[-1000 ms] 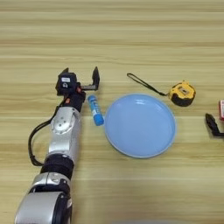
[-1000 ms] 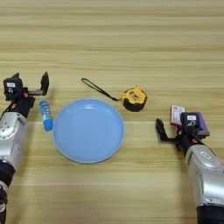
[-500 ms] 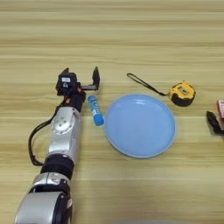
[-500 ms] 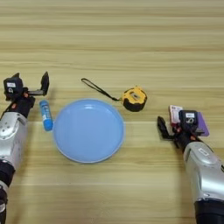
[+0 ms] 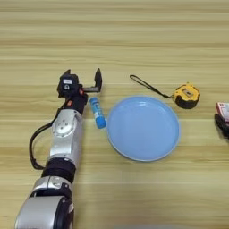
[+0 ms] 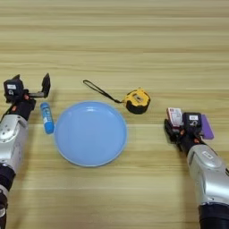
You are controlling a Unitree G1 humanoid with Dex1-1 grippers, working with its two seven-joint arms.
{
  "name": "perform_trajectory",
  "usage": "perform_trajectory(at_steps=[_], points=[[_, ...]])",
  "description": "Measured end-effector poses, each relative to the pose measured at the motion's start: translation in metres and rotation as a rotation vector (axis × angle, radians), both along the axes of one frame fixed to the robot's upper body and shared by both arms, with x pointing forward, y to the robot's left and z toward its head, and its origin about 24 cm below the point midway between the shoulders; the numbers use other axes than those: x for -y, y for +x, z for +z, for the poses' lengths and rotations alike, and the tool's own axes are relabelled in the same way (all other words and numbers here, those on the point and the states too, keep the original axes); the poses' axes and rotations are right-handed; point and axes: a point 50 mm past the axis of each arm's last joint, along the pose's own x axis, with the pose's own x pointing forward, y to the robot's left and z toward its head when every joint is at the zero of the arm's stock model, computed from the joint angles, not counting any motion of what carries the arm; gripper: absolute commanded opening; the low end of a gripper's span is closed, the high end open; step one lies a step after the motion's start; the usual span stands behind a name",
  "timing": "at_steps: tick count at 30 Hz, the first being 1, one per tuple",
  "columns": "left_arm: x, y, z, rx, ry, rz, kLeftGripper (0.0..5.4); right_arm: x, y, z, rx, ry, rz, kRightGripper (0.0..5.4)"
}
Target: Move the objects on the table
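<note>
Looking down on a light-wood tabletop (image 5: 116, 40), plank grain running side to side, filling the whole view; no room shows beyond it.

My left gripper (image 5: 83, 80) sits at the left, jaws spread wide and holding nothing. Just beside it, to the right and a touch nearer me, the glue stick (image 5: 97, 112) lies flat, blue body, blue at its far end too. It lies just off the left rim of the blue plate (image 5: 143, 128), apart from it by a thin strip of wood.

The plate takes the middle of the tabletop, nothing on it. Beyond its far right rim sits the yellow tape measure (image 6: 136, 101), its black strap (image 6: 99, 90) trailing left and away across the wood.

Over on the right, my right gripper (image 6: 178, 133) is at the red-and-white box (image 6: 175, 117), with the purple block (image 6: 206, 126) just behind the wrist on the outer side. One dark finger (image 6: 169, 132) shows left of the box; those jaws are clamped on it.
</note>
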Motion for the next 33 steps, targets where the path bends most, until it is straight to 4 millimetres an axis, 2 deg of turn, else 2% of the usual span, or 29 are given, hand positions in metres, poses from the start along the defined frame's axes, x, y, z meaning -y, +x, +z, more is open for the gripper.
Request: perform_trajectory(at_steps=[2,12,20,26,30,33], points=[[0.000,0.000,0.000,0.000,0.000,0.000,5.40,-0.001,0.000,0.000,0.000,0.002,0.002,2.15],[0.000,0.000,0.000,0.000,0.000,0.001,5.40,-0.011,-0.008,0.005,0.009,0.013,0.027,2.11],[0.001,0.000,0.000,0.000,0.000,0.000,5.40,-0.031,-0.012,0.043,0.138,0.004,0.081,2.11],[0.001,0.000,0.000,-0.001,0.000,-0.001,5.40,-0.061,-0.020,0.077,0.261,0.001,0.175,2.11],[0.001,0.000,0.000,-0.001,0.000,-0.001,5.40,-0.082,-0.023,0.086,0.289,0.028,0.243,2.11],[0.001,0.000,0.000,-0.001,0.000,-0.001,5.40,-0.103,-0.024,0.083,0.273,0.061,0.310,2.11]])
